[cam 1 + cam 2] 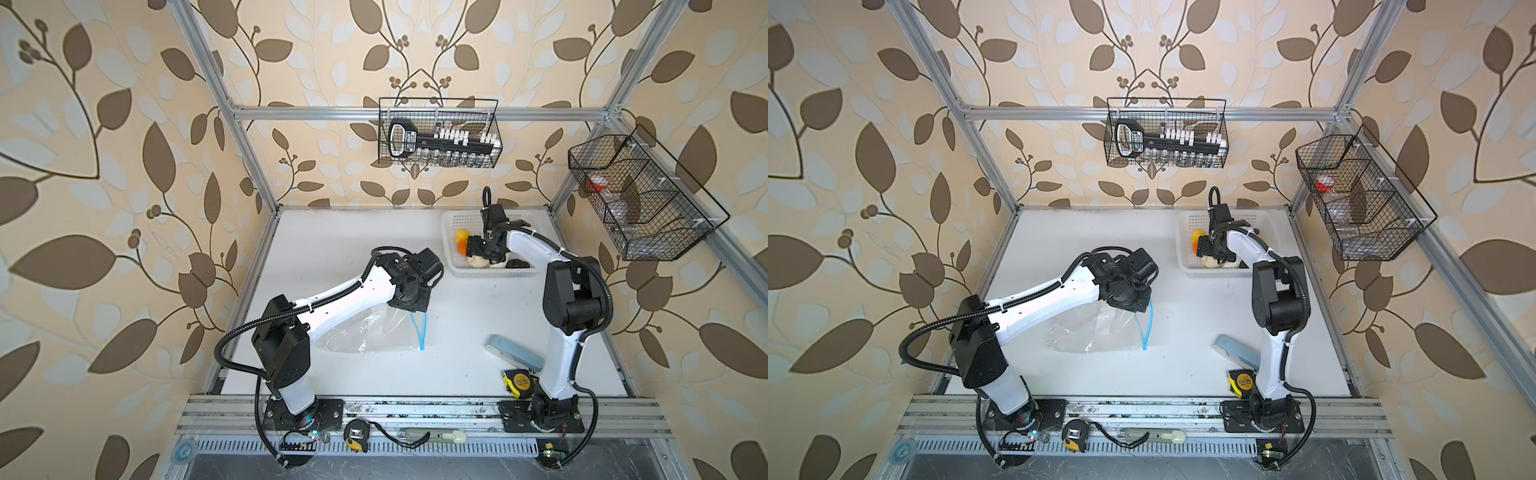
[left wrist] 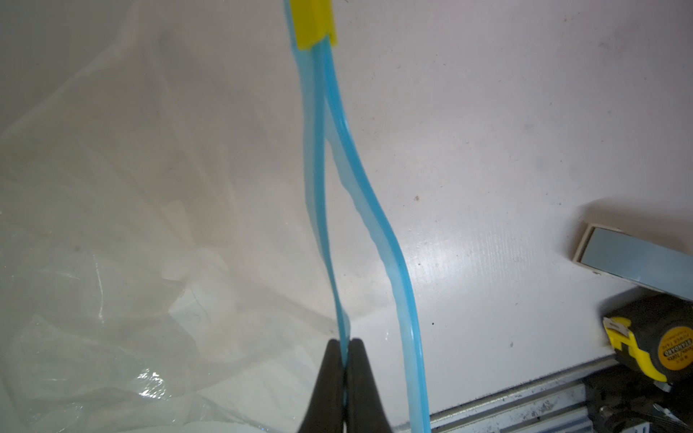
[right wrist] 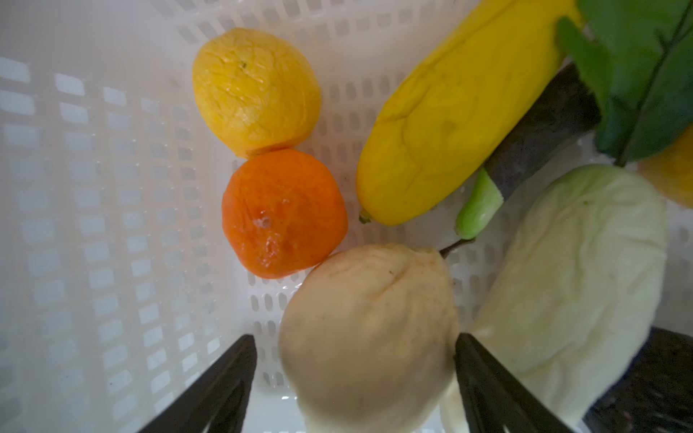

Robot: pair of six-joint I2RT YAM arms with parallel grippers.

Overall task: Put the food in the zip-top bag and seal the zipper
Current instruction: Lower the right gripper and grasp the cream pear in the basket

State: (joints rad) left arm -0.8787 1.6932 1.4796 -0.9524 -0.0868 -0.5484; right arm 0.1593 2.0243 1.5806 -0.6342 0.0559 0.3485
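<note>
Both top views look steeply down from high over the tabletop (image 1: 332,241), sharing all of it. Left wrist camera sits close above the zipper (image 2: 392,255); the right, close inside the basket (image 3: 93,187).

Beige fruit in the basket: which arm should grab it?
Right. The right tool is open around the beige fruit in the basket; the left tool is shut on the zipper of the bag.

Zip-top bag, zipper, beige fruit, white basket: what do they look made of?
Zip-top bag: thin clear plastic film, glossy; it crinkles and glints. Zipper: blue, semi-translucent flexible plastic; it bends in a curve. Beige fruit: probably soft foam or rubber, matte; the skin shows creases. White basket: rigid moulded plastic, slightly shiny, with regular slots.
</note>
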